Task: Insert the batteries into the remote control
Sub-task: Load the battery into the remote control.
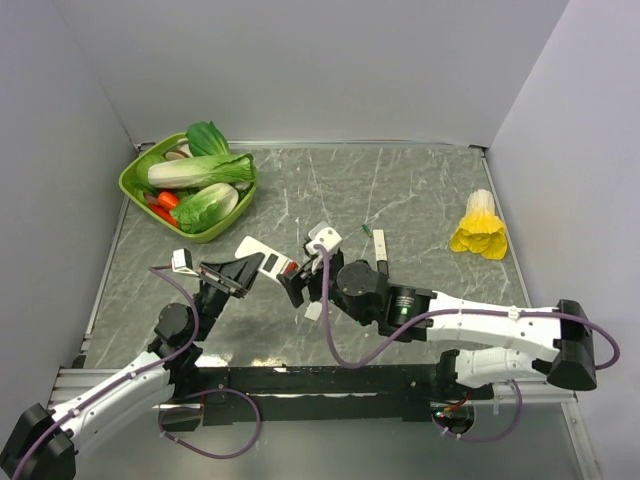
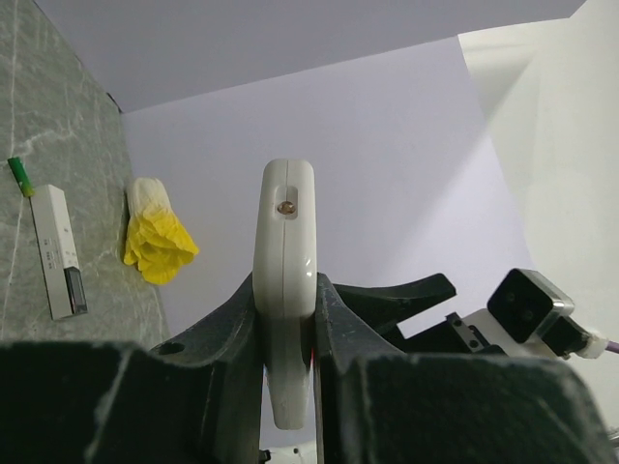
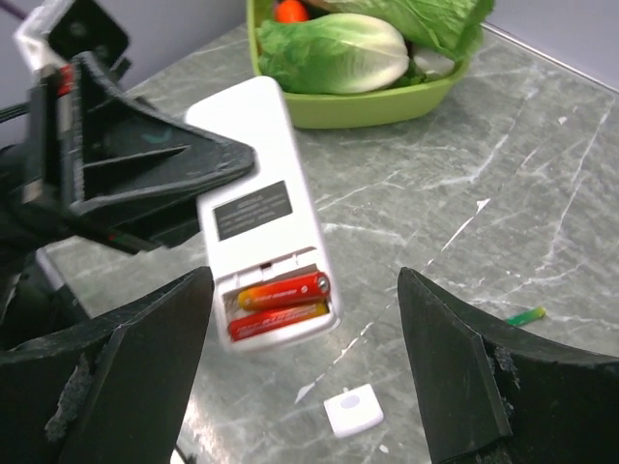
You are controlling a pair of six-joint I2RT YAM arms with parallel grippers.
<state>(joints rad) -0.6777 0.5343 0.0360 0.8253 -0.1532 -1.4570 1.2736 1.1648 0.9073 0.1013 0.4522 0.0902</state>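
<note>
My left pincer (image 2: 286,290) pinches the white rectangular plastic remote control (image 3: 256,164); both orange-red cylindrical batteries (image 3: 285,289) sit loaded, uncovered, just ahead of my spread right pincer (image 3: 305,275).

The table (image 1: 420,190) under me is a grey slab veined with white. At its far left stands a green bowl (image 1: 128,180) heaped with leafy vegetables (image 1: 200,172). At the far right lies a yellow-and-white ruffled bunch (image 1: 480,230). Near the middle lies a narrow white-and-black bar (image 1: 381,247), with a tiny green piece (image 1: 366,230) just off its far end. A small white square tab (image 3: 353,410) lies nearer to me.
</note>
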